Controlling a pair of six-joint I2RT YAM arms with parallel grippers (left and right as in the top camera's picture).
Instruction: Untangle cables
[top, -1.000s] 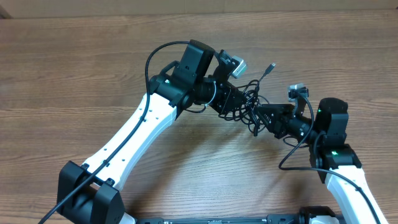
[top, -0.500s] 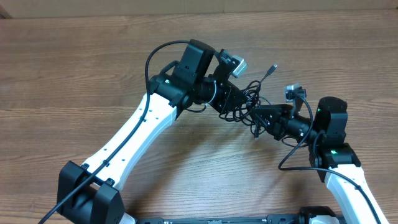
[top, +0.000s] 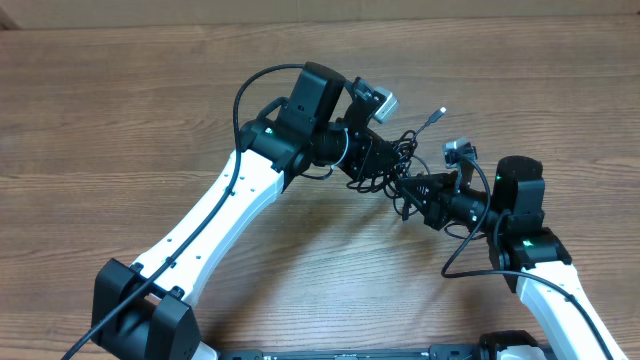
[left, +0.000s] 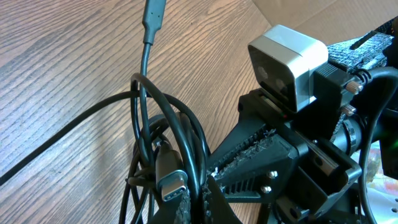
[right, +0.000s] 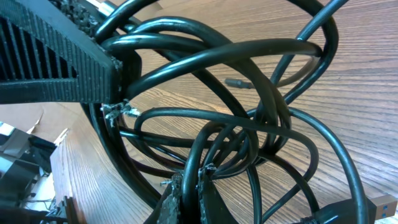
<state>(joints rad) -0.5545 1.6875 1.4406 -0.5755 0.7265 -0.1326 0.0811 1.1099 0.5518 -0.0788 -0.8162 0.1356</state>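
Cables (top: 405, 150) knot up between left jaws, clenched on the loops, and right jaws (pinching one strand), likely braced for pulling apart.

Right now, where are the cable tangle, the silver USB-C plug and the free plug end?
cable tangle (top: 401, 152): overhead view, middle of the knot.
silver USB-C plug (left: 169, 178): left wrist view, its metal shell.
free plug end (top: 437, 114): overhead view, its tip.

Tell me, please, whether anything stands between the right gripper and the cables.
Nothing visible does. The right gripper is closed on a strand of the cables, and the left gripper holds the same tangle from the opposite side.
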